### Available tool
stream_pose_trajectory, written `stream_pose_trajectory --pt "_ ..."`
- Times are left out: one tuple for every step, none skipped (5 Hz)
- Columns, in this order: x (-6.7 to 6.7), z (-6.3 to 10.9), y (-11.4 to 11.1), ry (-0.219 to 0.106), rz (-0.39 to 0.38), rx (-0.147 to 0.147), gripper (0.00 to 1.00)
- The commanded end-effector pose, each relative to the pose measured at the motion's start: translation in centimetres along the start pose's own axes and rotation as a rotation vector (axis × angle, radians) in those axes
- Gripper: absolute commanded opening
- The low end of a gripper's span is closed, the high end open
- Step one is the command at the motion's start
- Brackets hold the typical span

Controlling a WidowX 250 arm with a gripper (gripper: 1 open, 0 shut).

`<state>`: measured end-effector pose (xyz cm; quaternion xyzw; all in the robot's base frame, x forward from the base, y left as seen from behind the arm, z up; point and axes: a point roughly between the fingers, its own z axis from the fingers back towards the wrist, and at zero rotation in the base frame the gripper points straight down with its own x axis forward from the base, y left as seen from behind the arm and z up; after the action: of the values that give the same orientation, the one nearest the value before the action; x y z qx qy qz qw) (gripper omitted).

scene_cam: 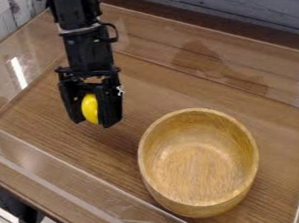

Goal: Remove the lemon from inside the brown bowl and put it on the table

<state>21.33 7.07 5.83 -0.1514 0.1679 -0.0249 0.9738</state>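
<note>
The lemon [90,109] is small and bright yellow, held between the black fingers of my gripper [92,112]. The gripper is shut on it, low over the table [202,73], left of the brown bowl. I cannot tell whether the lemon touches the tabletop. The brown bowl [198,160] is large, round and wooden, standing at the lower right, and its inside shows nothing in it. The gripper is about a hand's width from the bowl's left rim.
Clear acrylic walls [67,198] border the table at the front, left and back. The front wall runs close under the bowl. A small pale mark [17,69] shows on the left wall.
</note>
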Motion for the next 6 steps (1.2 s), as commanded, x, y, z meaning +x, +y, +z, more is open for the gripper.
stream_pose_trajectory --pt "0.47 1.1 -0.07 -0.03 -0.025 0.02 1.0" --pt "0.46 1.09 -0.08 -0.026 -0.028 0.02 1.0" --pt "0.46 1.06 -0.09 -0.02 -0.032 0.021 1.0" --pt "0.44 1.09 -0.11 -0.016 -0.036 0.022 1.0" --pt "0.42 1.05 -0.1 -0.011 -0.04 0.023 1.0" --pt "0.39 1.07 -0.12 -0.006 -0.044 0.023 1.0"
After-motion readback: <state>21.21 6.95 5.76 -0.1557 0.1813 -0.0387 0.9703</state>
